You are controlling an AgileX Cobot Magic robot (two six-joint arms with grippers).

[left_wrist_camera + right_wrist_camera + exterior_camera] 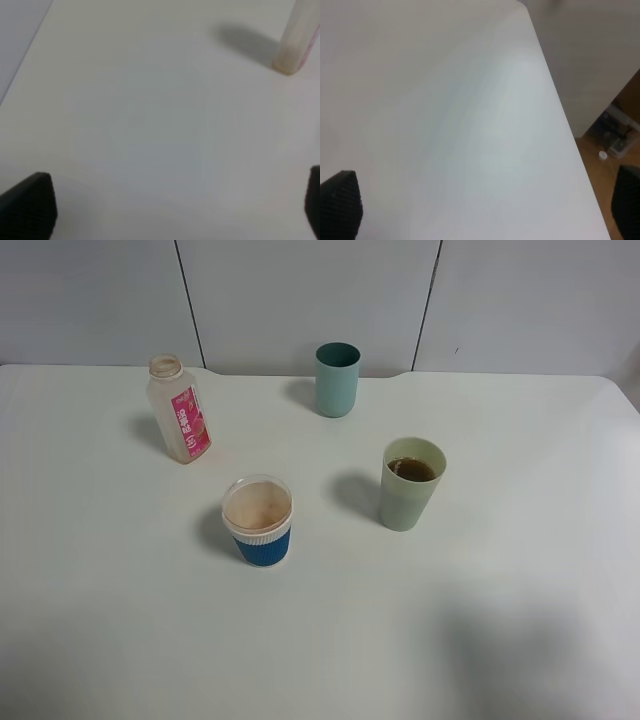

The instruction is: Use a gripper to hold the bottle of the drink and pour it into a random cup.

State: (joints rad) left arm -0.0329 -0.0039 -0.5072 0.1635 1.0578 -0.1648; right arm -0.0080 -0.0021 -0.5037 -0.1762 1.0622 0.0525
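Exterior high view: small clear plastic bottle (180,422), uncapped, nearly empty, upright on white counter (500,640); tall yellow-green tumbler (411,484) holds brown drink, so pouring looks done. Left pincer (170,210), right pincer (485,210): spread wide, empty.

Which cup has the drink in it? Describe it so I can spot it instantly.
On the white table, look right of centre, in front of the teal tumbler. There stands the cup: a tall pale yellow-green tumbler, the only one showing dark brown liquid, unlike the short blue-and-white ribbed cup to its left.
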